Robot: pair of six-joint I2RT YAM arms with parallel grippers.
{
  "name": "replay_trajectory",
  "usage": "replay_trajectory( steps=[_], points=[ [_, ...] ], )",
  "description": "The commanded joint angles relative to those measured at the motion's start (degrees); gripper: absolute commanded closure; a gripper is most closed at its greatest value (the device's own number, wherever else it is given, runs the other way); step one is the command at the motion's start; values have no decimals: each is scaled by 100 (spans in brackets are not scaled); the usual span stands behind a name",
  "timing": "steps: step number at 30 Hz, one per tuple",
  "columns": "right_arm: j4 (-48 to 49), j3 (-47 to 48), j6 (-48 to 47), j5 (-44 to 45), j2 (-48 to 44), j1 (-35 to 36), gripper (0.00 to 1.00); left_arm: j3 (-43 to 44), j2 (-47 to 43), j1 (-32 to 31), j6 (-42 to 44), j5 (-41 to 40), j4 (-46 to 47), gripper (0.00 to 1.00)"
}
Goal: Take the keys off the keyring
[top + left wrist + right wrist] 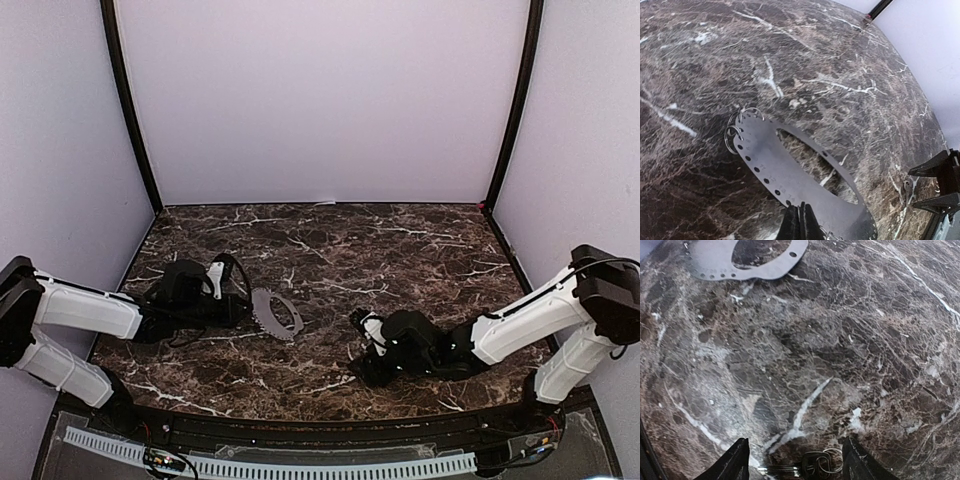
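Note:
The keyring (276,313) is a flat pale grey oval plate with holes along its rim, lying left of the table's middle. My left gripper (243,305) is shut on its near edge; in the left wrist view the closed fingertips (800,222) pinch the plate (765,160), and small wire rings (735,134) hang at its far end. My right gripper (365,350) is open, low over the table to the right. In the right wrist view its jaws (796,442) stand wide apart around a dark-headed key with a wire ring (814,463) lying on the marble.
The dark marble table (400,250) is closed in by pale walls with black corner posts (130,110). The keyring's edge shows at the top of the right wrist view (715,262). The right gripper's open fingers (937,187) show in the left wrist view.

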Motion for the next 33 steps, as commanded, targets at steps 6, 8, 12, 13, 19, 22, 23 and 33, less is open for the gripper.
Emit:
replay_trajectory(
  steps=[6,8,12,13,19,22,23,33],
  points=[
    [-987,491,-392,1400,526,643,35,-244,-140,40,-85,-536,-245,69],
    [-1072,540,-362,1455,632,698,35,-242,-221,42,-56,-588,-264,56],
    [-1454,612,-181,1729,717,727,35,-196,-413,44,94,-673,-332,41],
    [-1548,616,-120,1802,682,725,35,-164,-457,51,139,-703,-371,39],
    [-2244,636,383,2168,451,714,35,-9,-649,66,319,-975,-587,30],
    [-2621,631,662,2340,403,718,36,-38,-723,135,419,-1025,-502,27],
    [-2714,623,739,2391,377,717,36,-56,-724,198,461,-1022,-473,26],
    [-2179,441,651,2083,-251,440,32,-176,-806,1352,667,-567,31,25]
  ],
)
